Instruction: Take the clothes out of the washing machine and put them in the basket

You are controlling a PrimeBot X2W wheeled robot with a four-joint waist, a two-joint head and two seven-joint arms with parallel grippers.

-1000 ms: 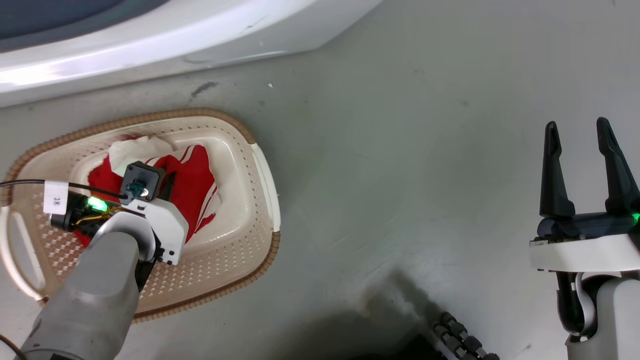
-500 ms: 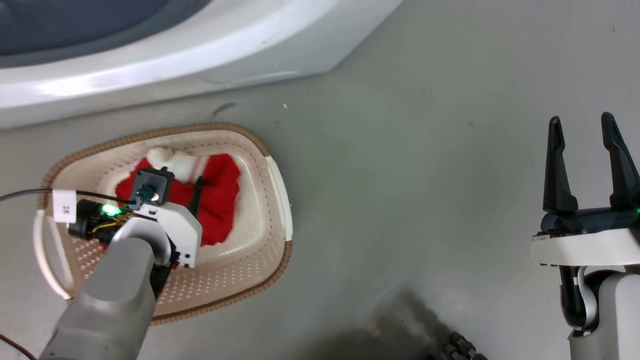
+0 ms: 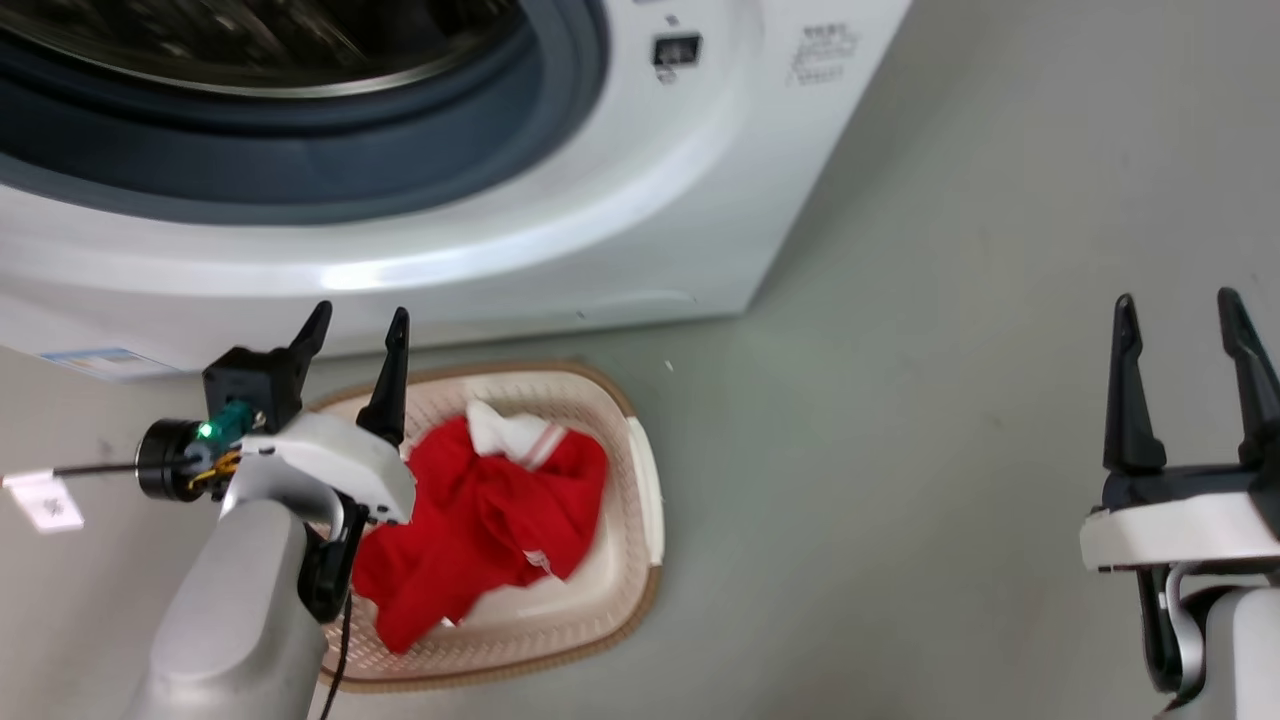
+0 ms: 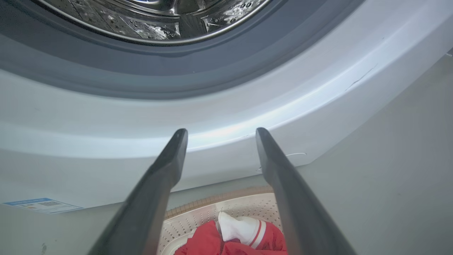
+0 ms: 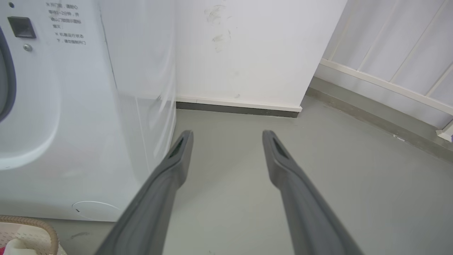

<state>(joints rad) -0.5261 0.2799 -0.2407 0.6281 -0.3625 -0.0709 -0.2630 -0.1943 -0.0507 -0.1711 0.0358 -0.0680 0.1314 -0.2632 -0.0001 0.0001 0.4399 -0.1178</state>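
Right, nearest in: the left gripper (image 3: 360,312) hangs just above the oval cream plastic basket with its brown woven rim (image 3: 610,572), fingers spread wide, nothing between them. The soft bright red clothes with white striped trim (image 3: 480,530) lie heaped inside that basket. Ahead stands the big white front-loading washing machine (image 3: 560,230). Its grey-rimmed porthole (image 4: 198,67) sits above the line of the fingertips, so a lift looks needed. The right gripper (image 3: 1177,296), equally agape and empty, waits well off to the side, so the left arm is nearer.
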